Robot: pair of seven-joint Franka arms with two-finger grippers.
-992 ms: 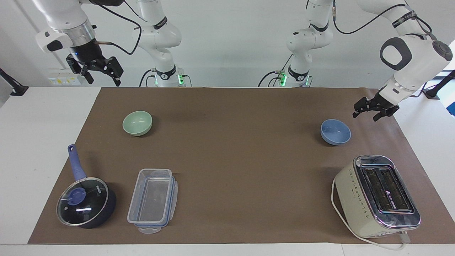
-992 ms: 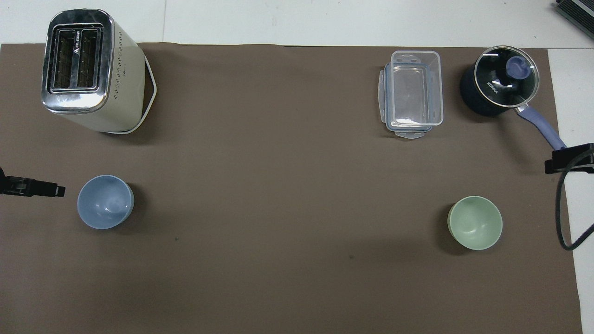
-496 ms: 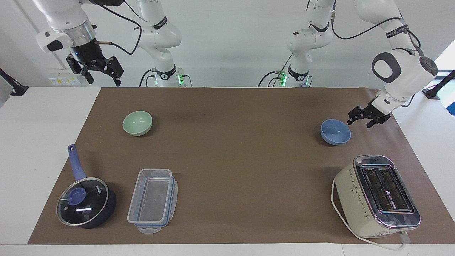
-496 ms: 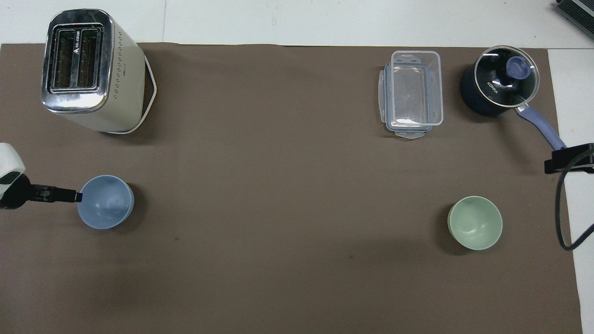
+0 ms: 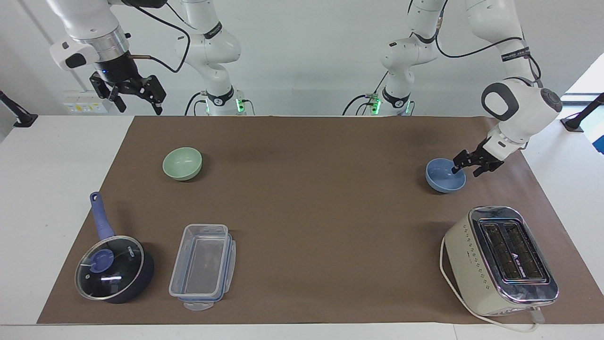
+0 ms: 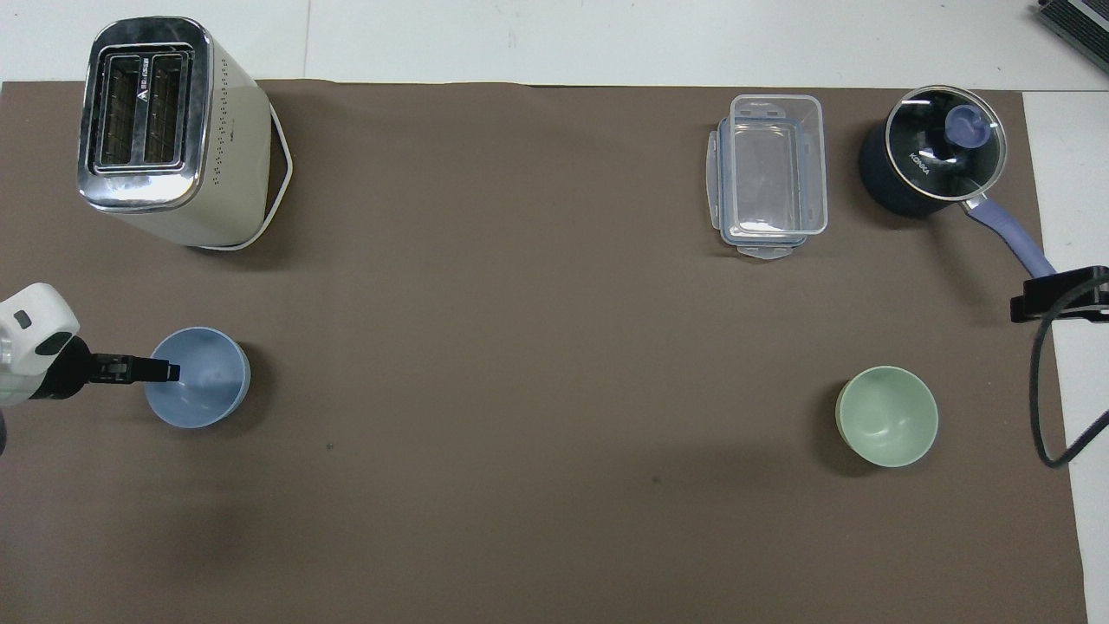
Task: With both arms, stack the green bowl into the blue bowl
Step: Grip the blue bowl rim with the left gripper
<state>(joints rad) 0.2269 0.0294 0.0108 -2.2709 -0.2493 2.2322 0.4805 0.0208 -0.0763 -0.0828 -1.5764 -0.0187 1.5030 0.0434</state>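
The green bowl is seen upright on the brown mat toward the right arm's end of the tabletop, untouched. High over the tabletop's edge at that end, the right gripper is held with its fingers spread and nothing between them; that arm is waiting.

At about the same nearness, toward the left arm's end, the blue bowl is found upright on the mat. A second ago the left gripper was clear of it, out over the mat's edge; it has since been brought in and lowered, so that one finger is now placed inside the bowl and the other outside its rim. The fingers are not yet pressed onto the wall. A rim grasp on the blue bowl is judged to be just beginning, with the stacking itself not yet started.

Farther from the robots, a toaster, a clear plastic container and a lidded saucepan are left undisturbed.
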